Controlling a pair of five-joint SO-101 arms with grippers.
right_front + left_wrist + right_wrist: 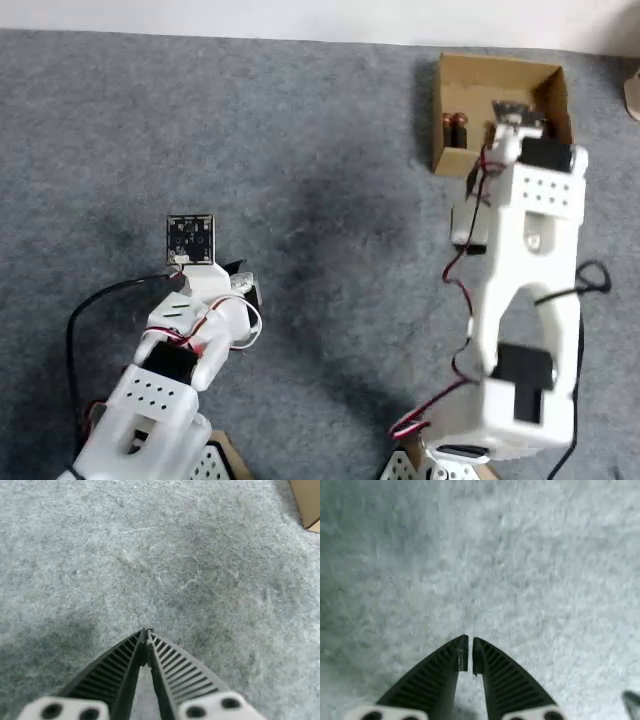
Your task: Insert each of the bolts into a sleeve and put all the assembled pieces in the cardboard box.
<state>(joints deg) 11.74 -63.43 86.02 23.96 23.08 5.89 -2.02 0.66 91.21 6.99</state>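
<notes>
Box: the cardboard box (pixel 452 160) sits open-topped at the far right of the table, with plain brown walls.
Contents: two dark, copper-brown pieces (pixel 455 130), cylindrical, lie side by side against the box's left wall. They are too small to tell bolt from sleeve.
Surface: the felt mat (pixel 300 150), grey and fibrous, covers the table.
Left gripper: the left gripper (pixel 146 632) is closed on nothing, its ribbed black fingers meeting at the tips just above the felt, with a corner of the box far off.
Right gripper: the right gripper (pixel 470 641) has the same ribbed black fingers, drawn together with only a sliver between the tips and nothing held.
Arms: two, in white plastic. The left arm (pixel 170 380) is low at the near left, well apart from the box. The right arm (pixel 525 260) stretches out so that its head hangs over the box's right half, beside the pieces.
Count: one box, two pieces visible inside it, two arms.
</notes>
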